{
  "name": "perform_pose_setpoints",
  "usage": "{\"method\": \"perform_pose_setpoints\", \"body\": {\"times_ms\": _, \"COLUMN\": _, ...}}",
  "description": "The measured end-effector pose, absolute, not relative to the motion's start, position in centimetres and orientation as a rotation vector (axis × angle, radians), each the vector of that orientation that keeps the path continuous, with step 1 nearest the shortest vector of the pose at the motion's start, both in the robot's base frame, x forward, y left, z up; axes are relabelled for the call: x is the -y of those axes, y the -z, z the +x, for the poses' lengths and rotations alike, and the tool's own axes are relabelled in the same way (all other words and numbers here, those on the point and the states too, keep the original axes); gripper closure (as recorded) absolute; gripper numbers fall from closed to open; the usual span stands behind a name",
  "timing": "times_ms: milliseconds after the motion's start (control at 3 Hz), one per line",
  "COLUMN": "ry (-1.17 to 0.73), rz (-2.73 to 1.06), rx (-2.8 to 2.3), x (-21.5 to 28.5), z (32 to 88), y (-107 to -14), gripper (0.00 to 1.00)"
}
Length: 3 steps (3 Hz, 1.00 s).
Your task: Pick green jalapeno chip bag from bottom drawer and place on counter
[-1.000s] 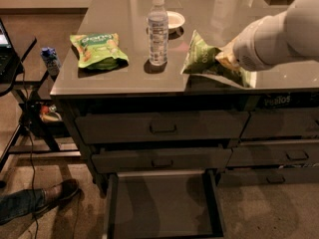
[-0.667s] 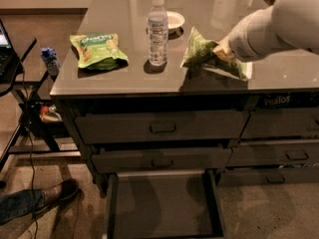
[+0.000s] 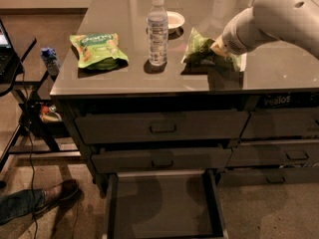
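The green jalapeno chip bag [image 3: 198,46] is pale olive and crinkled. It sits tilted low on the counter [image 3: 279,73], right of centre, and casts a shadow below it. My gripper [image 3: 218,49] is at the middle of the bag's top, at the tip of the big white arm coming in from the upper right. It is shut on the bag. The bottom drawer [image 3: 110,203] is pulled open at the foot of the cabinet, and its flat dark inside shows nothing in it.
A clear water bottle [image 3: 157,31] stands just left of the bag, with a small white bowl [image 3: 174,20] behind it. A brighter green bag [image 3: 97,49] lies at the counter's left. A black side table [image 3: 15,68] and a person's shoe [image 3: 60,190] are at left.
My arm has carried the chip bag leftward and further back over the counter, closer to the bottle. The bottle, the other bag and the drawer have not moved.
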State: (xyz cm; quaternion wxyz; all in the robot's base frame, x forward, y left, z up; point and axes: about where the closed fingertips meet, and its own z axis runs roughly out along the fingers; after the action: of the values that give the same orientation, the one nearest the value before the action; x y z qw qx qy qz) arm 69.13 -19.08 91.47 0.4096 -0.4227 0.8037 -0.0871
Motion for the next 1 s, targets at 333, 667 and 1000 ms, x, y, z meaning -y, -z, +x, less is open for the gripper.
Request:
{"method": "perform_pose_setpoints", "body": {"times_ms": 333, "ry": 0.218, "rz": -1.063, "rx": -2.026, "x": 19.13, "z": 69.43, "y": -91.26, "gripper": 0.82}}
{"method": "perform_pose_setpoints", "body": {"times_ms": 667, "ry": 0.218, "rz": -1.063, "rx": -2.026, "x": 19.13, "z": 69.43, "y": -91.26, "gripper": 0.59}}
{"method": "perform_pose_setpoints", "body": {"times_ms": 1000, "ry": 0.218, "rz": -1.064, "rx": -2.026, "x": 19.13, "z": 69.43, "y": -91.26, "gripper": 0.36}}
